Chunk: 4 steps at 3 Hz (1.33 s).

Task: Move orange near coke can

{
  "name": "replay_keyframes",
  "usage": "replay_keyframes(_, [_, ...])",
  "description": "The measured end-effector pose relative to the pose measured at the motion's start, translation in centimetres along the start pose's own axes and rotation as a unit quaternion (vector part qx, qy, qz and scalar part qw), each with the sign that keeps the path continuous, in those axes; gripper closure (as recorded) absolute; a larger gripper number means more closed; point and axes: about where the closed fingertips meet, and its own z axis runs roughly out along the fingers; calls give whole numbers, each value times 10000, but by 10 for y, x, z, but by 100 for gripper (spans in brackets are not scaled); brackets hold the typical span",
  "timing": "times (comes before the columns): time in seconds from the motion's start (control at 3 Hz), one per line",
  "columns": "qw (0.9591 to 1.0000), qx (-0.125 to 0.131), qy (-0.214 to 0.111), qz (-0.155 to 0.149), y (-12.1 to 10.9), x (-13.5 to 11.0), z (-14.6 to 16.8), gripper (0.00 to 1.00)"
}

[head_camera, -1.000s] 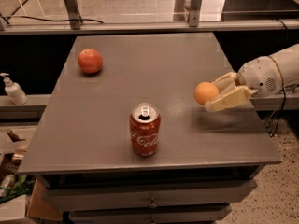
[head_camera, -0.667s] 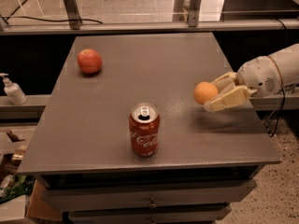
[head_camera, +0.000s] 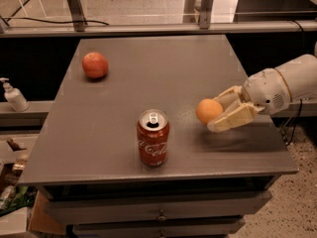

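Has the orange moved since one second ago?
Yes. The orange, held by the end effector over the right of the table, came slightly down-left in view, closer to the unmoved coke can.

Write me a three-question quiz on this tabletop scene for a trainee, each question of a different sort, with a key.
1. True or false: the gripper is closed around the orange, to the right of the table's middle.
2. Which thing stands upright near the front edge of the table? A) the coke can B) the reddish fruit C) the pump bottle
3. Fill in: in the camera view, the orange lies to the ___ of the coke can.

Key: 1 true; 2 A; 3 right.
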Motion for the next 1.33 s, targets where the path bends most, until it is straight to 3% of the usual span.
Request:
replay_keyframes(0.67, [9991, -352, 71, -204, 34, 0, 41, 100])
replay_keyframes(1.33, [9980, -572, 160, -196, 45, 12, 69, 100])
